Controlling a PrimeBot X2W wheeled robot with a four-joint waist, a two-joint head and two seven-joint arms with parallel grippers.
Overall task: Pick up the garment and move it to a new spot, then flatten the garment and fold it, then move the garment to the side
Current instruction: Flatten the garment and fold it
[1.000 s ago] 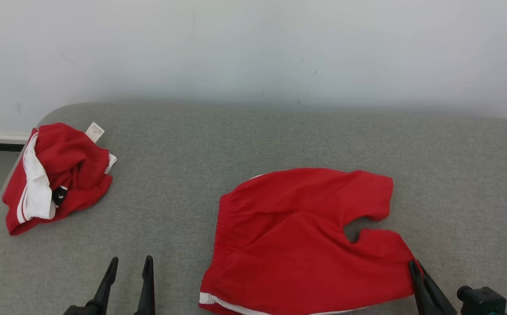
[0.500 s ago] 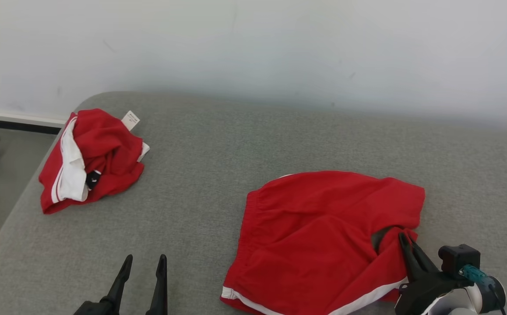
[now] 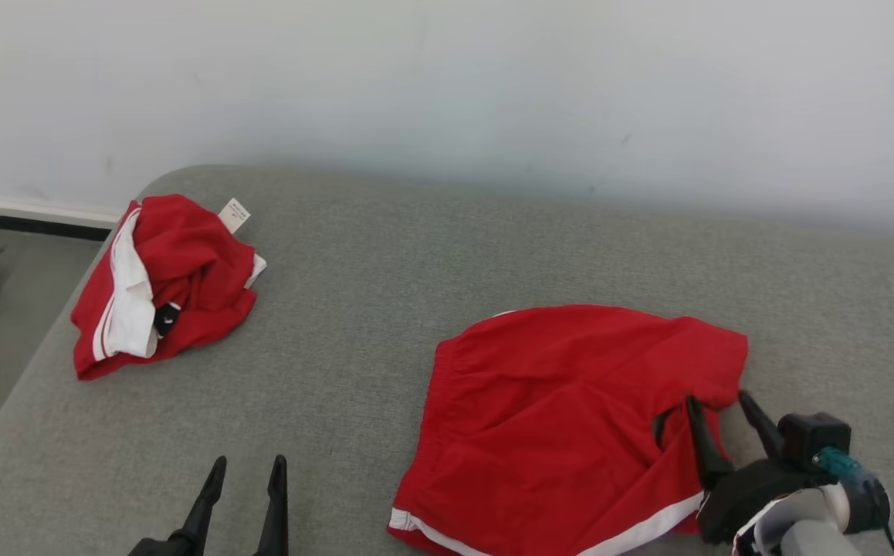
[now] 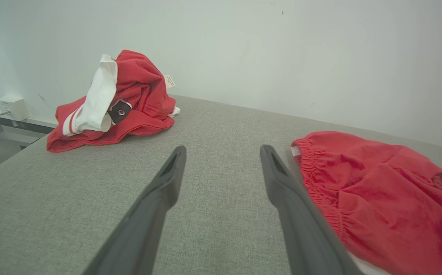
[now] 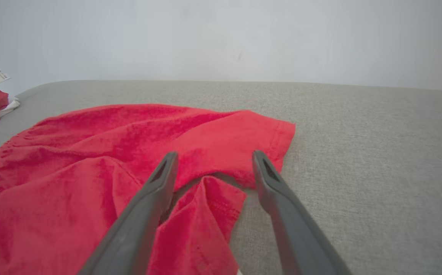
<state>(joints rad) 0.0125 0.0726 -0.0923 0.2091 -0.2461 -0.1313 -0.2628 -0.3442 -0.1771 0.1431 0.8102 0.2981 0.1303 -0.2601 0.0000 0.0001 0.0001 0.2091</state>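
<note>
The head view is taking in a crumpled red heap (image 3: 177, 270) at the table's (image 3: 416, 255) left edge (white panel up). The right wrist view is showing the shorts (image 5: 91, 160), leg hems lying between the right gripper's (image 5: 214, 154) wide-spread fingers. The left gripper (image 3: 249, 461) is gaping too.

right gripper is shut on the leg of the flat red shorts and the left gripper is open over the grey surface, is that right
No: the right gripper is open, its fingers standing apart around the leg hem of the flat red shorts, as the right wrist view shows. The left gripper is indeed open over the grey surface.
</note>
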